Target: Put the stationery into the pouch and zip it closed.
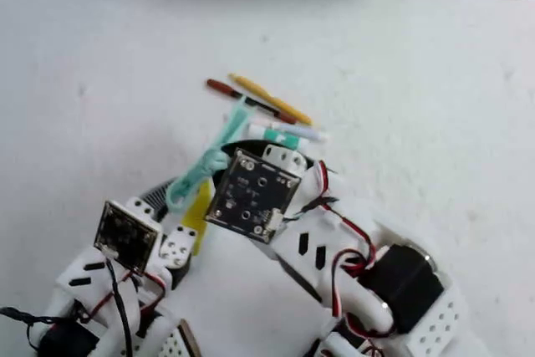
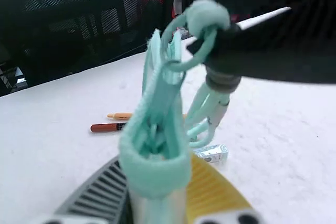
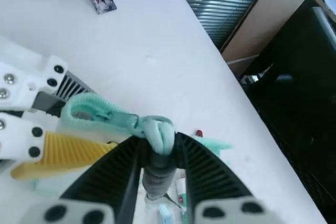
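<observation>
In left claw (image 2: 157, 184): pouch (image 2: 160, 108) end, clamped; right claw (image 3: 160, 150) at its zipper pull (image 3: 159, 132), gripping it (image 3: 157, 179).

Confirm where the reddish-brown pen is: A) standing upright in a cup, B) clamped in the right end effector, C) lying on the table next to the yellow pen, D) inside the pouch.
C: the reddish-brown pen lies flat on the table right beside the yellow pen, outside the mint pouch.

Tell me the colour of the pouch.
The pouch is mint green, best seen in the left wrist view.
</observation>
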